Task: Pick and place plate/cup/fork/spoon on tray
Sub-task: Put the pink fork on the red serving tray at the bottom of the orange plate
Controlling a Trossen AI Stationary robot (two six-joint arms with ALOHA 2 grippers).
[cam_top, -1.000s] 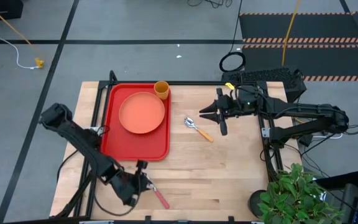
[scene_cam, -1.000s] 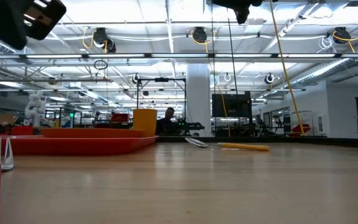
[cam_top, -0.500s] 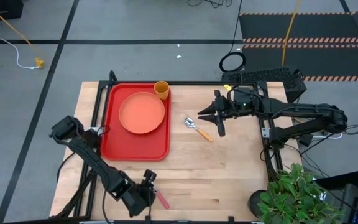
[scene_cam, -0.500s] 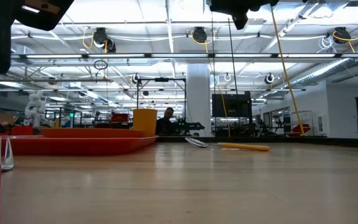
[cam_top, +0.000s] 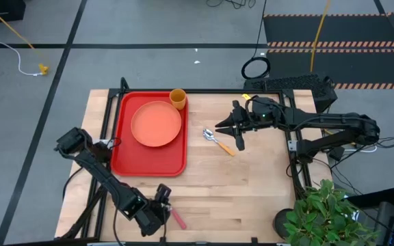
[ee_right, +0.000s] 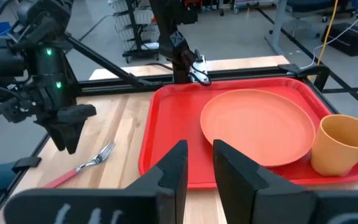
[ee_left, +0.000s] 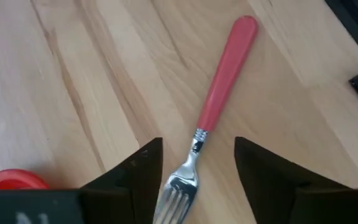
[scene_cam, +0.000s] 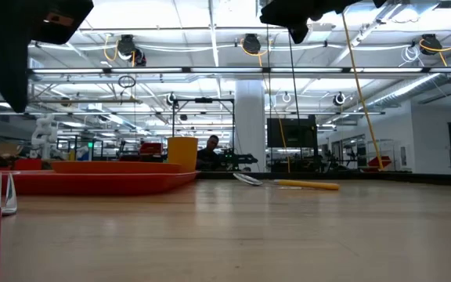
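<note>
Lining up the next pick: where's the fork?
In the high view, the pink-red-handled metal fork lies on the wooden table's near edge, below the red tray, beside the left end effector.

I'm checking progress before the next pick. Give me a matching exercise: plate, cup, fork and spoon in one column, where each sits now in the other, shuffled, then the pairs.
Things:
1. plate
2. cup
3. fork
4. spoon

Places:
A. on the bare table, below the right hand
B. in the tray's far right corner
C. flat in the middle of the tray
D. on the table's near edge, beneath the open left hand

Pairs: 1-C, 2-B, 3-D, 4-A
</note>
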